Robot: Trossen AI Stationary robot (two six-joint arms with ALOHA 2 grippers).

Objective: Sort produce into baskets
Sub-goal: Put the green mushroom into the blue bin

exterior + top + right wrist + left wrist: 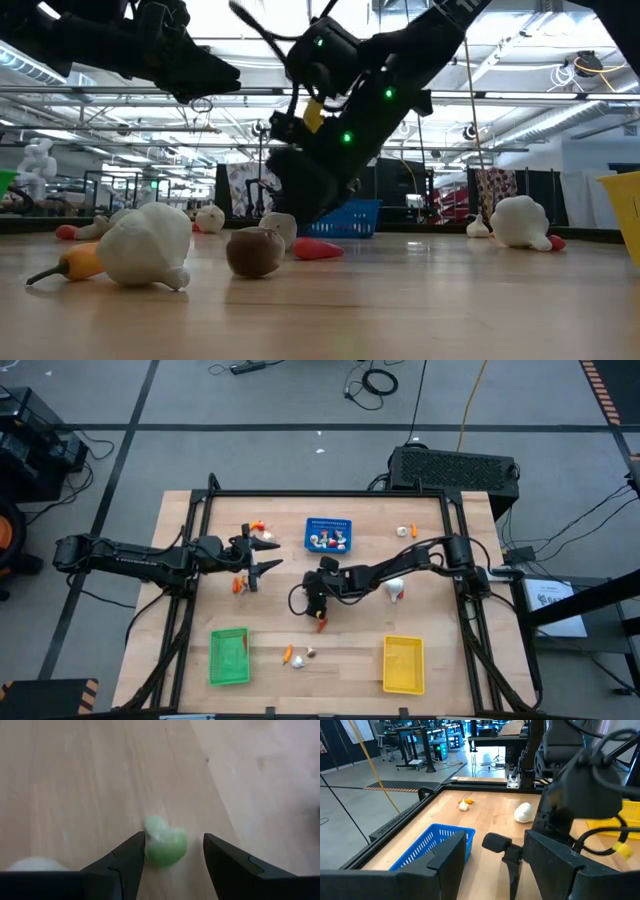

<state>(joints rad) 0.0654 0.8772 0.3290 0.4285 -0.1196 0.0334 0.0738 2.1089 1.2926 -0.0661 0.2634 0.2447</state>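
I see my right gripper (320,610) pointing down at mid-table, jaws apart, empty, straddling a small green round piece. A garlic bulb (397,591) lies beside that arm. My left gripper (268,554) hovers open near the blue basket (328,535).

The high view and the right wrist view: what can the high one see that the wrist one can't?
Only the high view shows all three baskets: the green basket, the yellow basket and the blue basket, plus both arms and the left gripper, open, above the table's left part.

Only the right wrist view shows a small green round piece lying on the wood between its open fingers.

Both show the wooden table and the right gripper, near the table's middle.
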